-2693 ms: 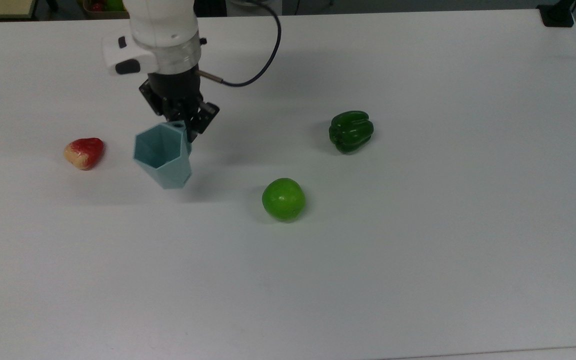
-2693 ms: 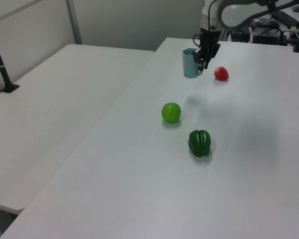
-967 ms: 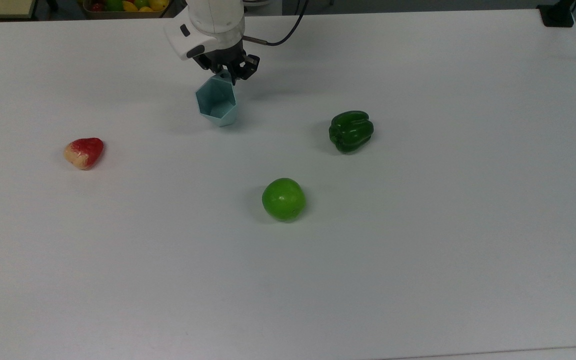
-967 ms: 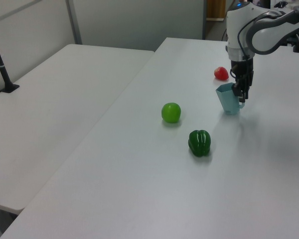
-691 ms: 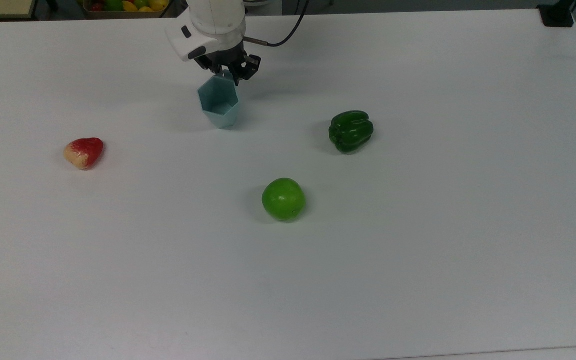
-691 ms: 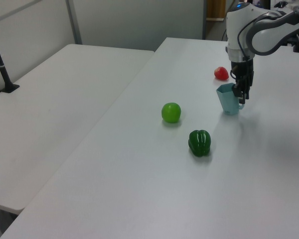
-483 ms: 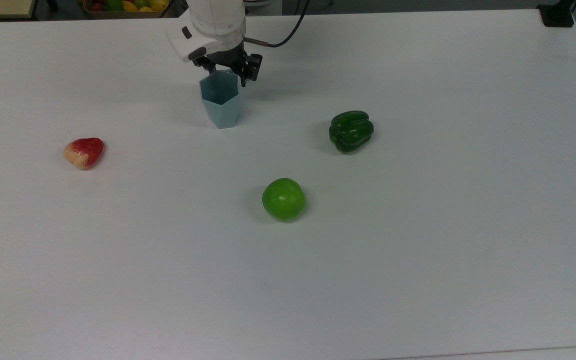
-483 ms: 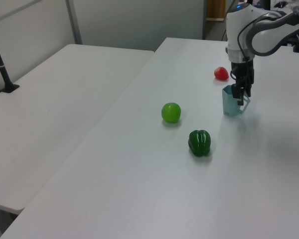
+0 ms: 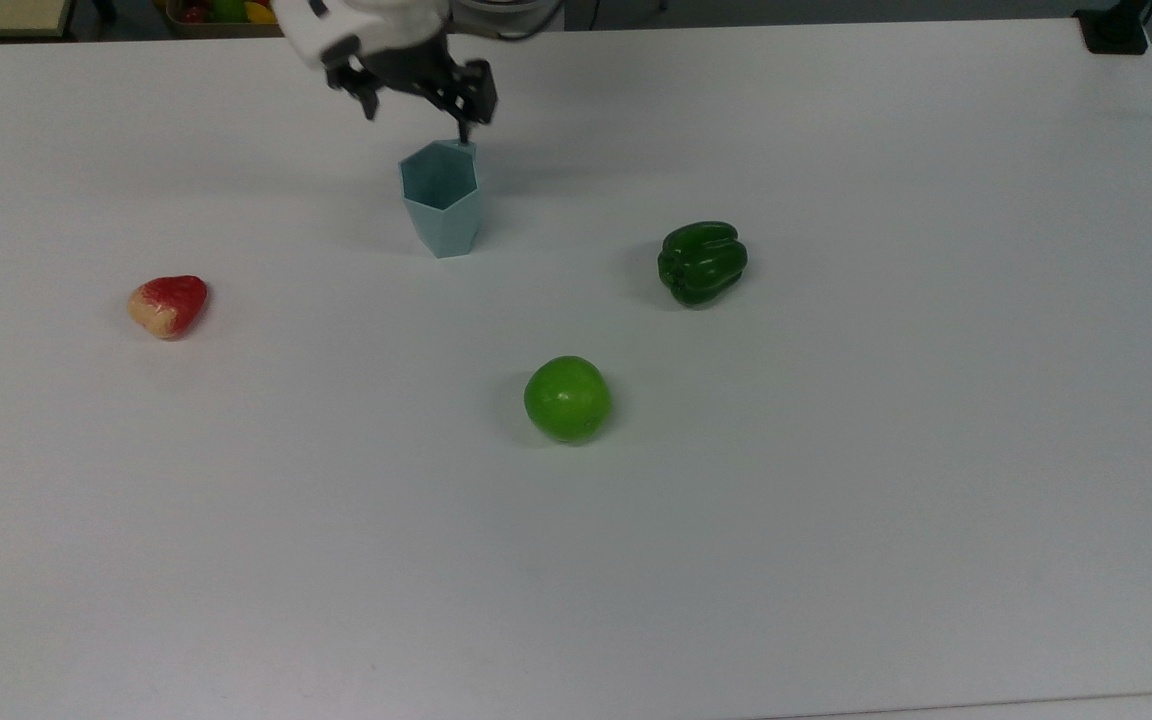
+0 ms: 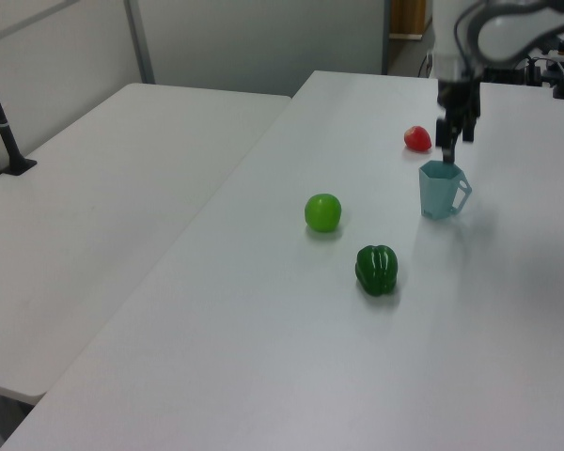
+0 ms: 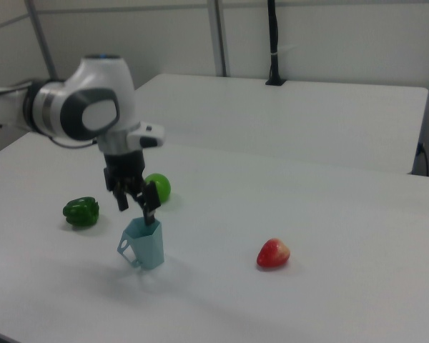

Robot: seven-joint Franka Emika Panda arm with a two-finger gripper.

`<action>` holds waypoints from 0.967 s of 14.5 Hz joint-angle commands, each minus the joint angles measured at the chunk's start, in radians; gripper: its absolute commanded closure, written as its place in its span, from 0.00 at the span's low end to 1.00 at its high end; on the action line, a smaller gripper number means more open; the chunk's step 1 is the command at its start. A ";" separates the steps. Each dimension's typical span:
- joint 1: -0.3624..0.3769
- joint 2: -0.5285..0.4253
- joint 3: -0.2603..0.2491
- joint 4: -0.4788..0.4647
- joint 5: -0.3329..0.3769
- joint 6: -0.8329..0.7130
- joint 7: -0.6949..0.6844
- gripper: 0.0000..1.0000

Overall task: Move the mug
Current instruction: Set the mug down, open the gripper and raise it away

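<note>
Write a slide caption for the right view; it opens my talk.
Open hand above the upright mug on a white table.

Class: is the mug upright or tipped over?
Upright. The mug stands on its base on the table, rim up, free of the open pincer.

The mug [image 9: 441,211] looks like matt, smooth plastic. The counter [image 9: 836,500] is smooth, matt white. The green pepper [image 9: 702,262] is glossy; the apple [image 9: 567,399] has a soft sheen.

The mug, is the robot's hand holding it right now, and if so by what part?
Nothing is held. The hand is open above the mug, which stands upright on the table by itself.
</note>
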 commanded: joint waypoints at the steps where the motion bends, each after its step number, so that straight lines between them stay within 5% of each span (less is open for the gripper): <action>1: -0.076 -0.018 -0.007 0.184 0.039 -0.170 -0.047 0.00; 5: -0.117 -0.012 -0.007 0.272 0.057 -0.176 -0.048 0.00; 14: -0.122 -0.019 -0.007 0.275 0.043 -0.227 -0.101 0.00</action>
